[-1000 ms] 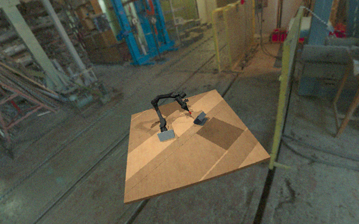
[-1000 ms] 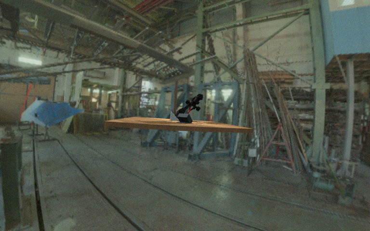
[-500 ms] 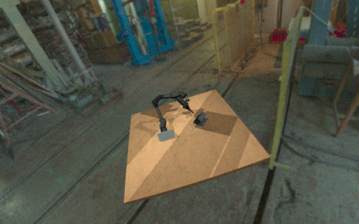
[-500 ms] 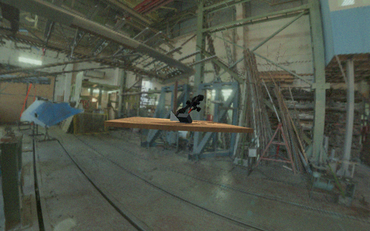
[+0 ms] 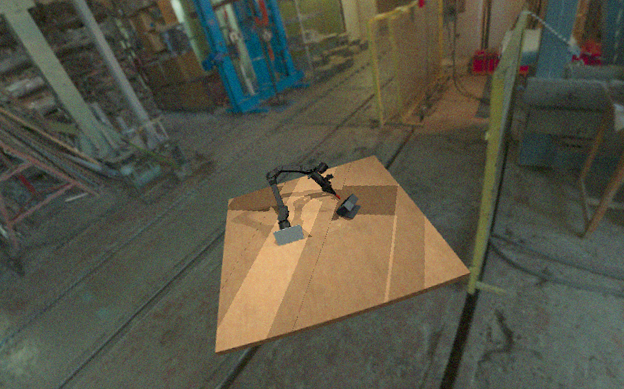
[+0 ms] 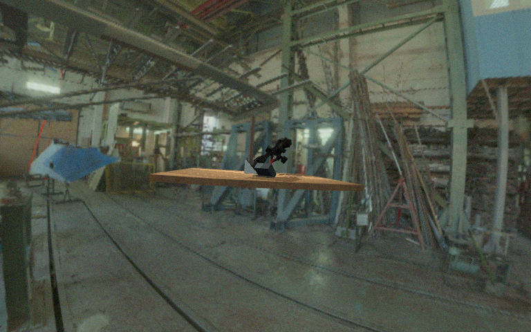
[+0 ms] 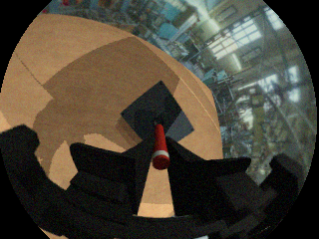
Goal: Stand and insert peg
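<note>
The red peg is held at a slant, its white-banded end toward the wrist camera and its plain end toward the panel. My gripper is shut on the peg, close above the sloped panel. The dark grey sloped panel stands on the table, its face in shadow in the wrist view. The plain end is at the hole area near the middle of the face. The hole is mostly hidden behind the peg and fingertips, and I cannot tell how far in the peg is.
The wooden table carries the arm and the panel. A light grey plate stands by the arm's base. Broad shadows lie across the table around the panel.
</note>
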Available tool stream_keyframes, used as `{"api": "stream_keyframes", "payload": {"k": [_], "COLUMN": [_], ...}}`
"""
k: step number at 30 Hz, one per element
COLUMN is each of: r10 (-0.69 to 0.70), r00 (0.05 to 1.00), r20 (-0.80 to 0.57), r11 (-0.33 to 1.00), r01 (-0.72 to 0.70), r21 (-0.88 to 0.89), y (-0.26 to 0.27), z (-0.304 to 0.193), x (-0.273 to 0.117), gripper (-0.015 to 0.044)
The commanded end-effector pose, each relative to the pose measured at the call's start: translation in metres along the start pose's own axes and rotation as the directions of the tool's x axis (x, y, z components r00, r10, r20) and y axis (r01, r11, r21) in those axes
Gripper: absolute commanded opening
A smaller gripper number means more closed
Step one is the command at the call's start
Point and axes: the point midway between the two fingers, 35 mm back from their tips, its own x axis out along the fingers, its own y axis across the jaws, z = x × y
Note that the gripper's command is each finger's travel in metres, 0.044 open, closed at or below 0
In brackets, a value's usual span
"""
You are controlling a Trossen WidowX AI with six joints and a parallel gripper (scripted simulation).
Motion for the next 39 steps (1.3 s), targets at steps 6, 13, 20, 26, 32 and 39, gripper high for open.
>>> {"api": "stream_keyframes", "payload": {"k": [6,13,20,26,32,39], "r10": [-0.006,-0.004,-0.004,-0.004,0.002,0.002], "r00": [1.0,1.0,1.0,1.0,1.0,1.0], "r20": [0.003,0.004,0.005,0.005,0.01,0.01], "r11": [1.0,1.0,1.0,1.0,1.0,1.0], "r01": [0.006,0.004,0.004,0.004,-0.002,-0.002], "r21": [0.0,-0.002,-0.002,-0.002,-0.007,-0.007], "y": [0.0,0.0,0.001,0.0,0.001,0.001], "z": [-0.001,-0.001,-0.001,-0.002,0.0,0.0], "x": [0.007,0.015,0.024,0.03,0.027,0.027], "gripper": [0.0,0.0,0.0,0.0,0.0,0.0]}}
